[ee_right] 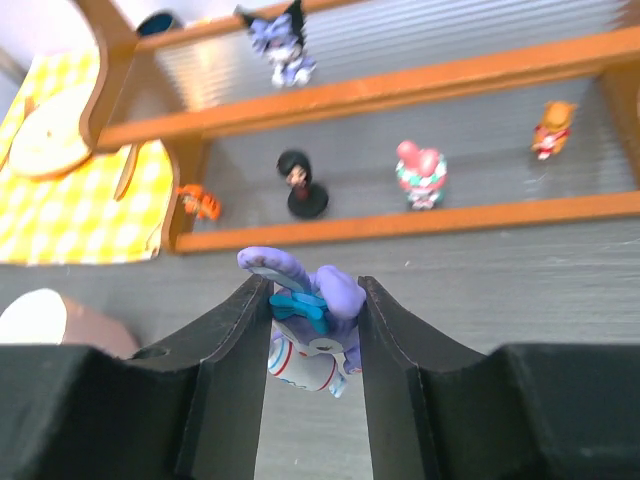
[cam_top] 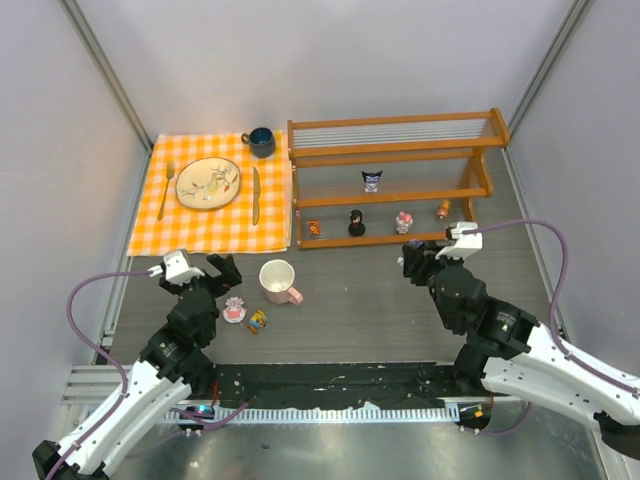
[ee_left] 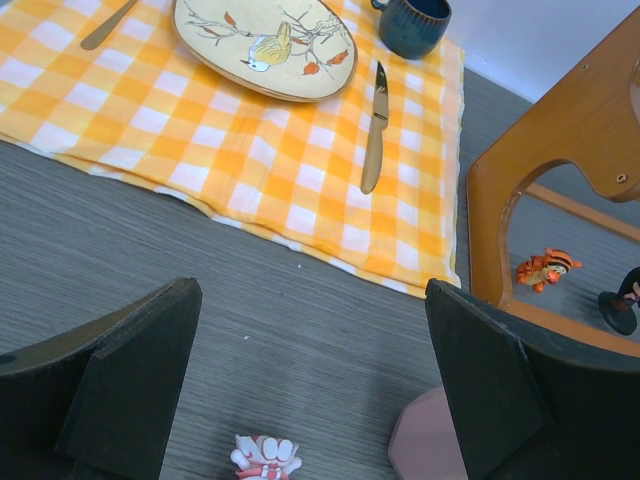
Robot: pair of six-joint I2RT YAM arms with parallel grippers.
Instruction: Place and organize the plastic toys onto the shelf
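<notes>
My right gripper [ee_right: 312,300] is shut on a purple-blue toy [ee_right: 318,300] with a teal bow, held above the table just in front of the shelf [cam_top: 400,155]. From above, that gripper [cam_top: 415,262] hangs near the shelf's lower rail [ee_right: 450,222]. Several toys stand on the shelf: a dark purple one [cam_top: 372,181] higher up, then orange [cam_top: 314,229], black [cam_top: 356,223], pink [cam_top: 404,221] and yellow-orange [cam_top: 443,209] below. My left gripper [ee_left: 312,300] is open and holds nothing, hovering near a pink-white toy [ee_left: 264,458]. A yellow-orange toy [cam_top: 258,321] lies beside it.
A white-and-pink mug [cam_top: 277,280] stands right of my left gripper. At the back left, an orange checked cloth [cam_top: 170,220] carries a plate [cam_top: 208,183], fork, knife [ee_left: 374,125] and a dark blue cup [cam_top: 261,141]. White walls close in the table.
</notes>
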